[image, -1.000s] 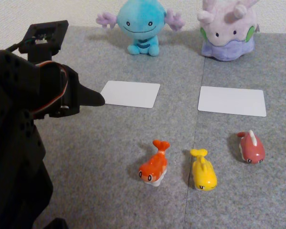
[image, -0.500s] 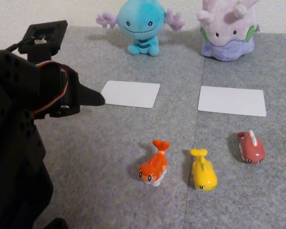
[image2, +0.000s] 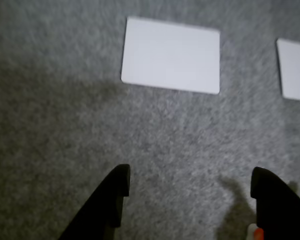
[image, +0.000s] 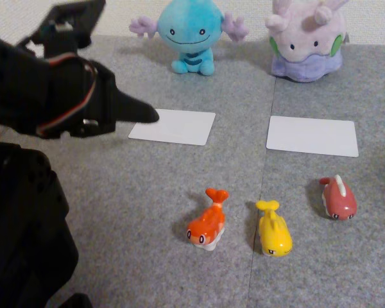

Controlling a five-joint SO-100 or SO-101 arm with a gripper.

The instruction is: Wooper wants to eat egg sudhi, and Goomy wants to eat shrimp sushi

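**Open gripper hung over the mat, nothing picked up**

The gripper [image2: 190,182] was part open and empty in the wrist view, its fingers apart over bare grey mat [image: 147,192]. Wooper [image: 187,32] sat at the back behind the left card [image: 173,126]; Goomy [image: 306,40] sat behind the right card [image: 312,135]. Three sushi toys stood in front: orange [image: 207,228], yellow [image: 273,235] and red [image: 338,198].

The likeliest slip was a mix-up. The yellow toy probably stood for egg and the orange for shrimp, yet the two were near each other, so a wide approach could nudge one while closing on the other. The toys looked small and smooth, and might tip or slip out.
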